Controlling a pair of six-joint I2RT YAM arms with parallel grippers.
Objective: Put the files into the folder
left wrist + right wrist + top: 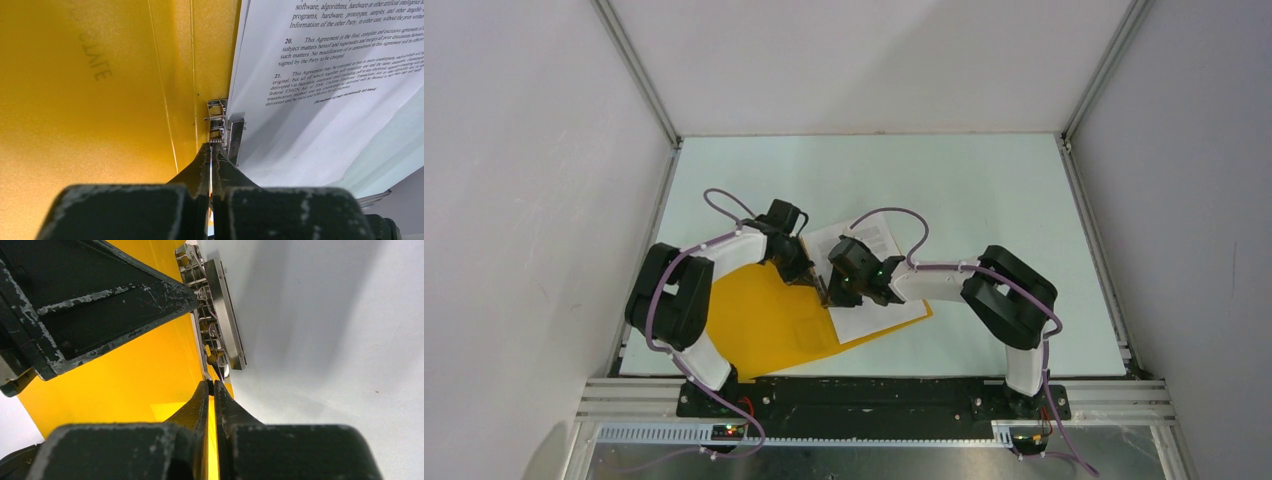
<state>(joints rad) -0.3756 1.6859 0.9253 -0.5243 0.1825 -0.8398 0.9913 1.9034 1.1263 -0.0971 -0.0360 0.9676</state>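
The orange-yellow folder (764, 325) lies open on the table. The files (876, 238), white printed sheets, rest on its right half and reach past its far edge. The metal clip (220, 117) sits along the spine beside the sheets' (325, 75) left edge. My left gripper (213, 144) is shut, its tips touching the clip towards its far end. My right gripper (211, 383) comes at the clip (222, 315) from the opposite end, shut on a thin wire part of it. The left arm's finger (100, 305) shows above the yellow cover (125, 385).
The pale table (984, 180) is walled in by white panels and aluminium rails (639, 80). Both arm bases stand on a black plate (874, 395) at the near edge. Purple cables loop over both arms.
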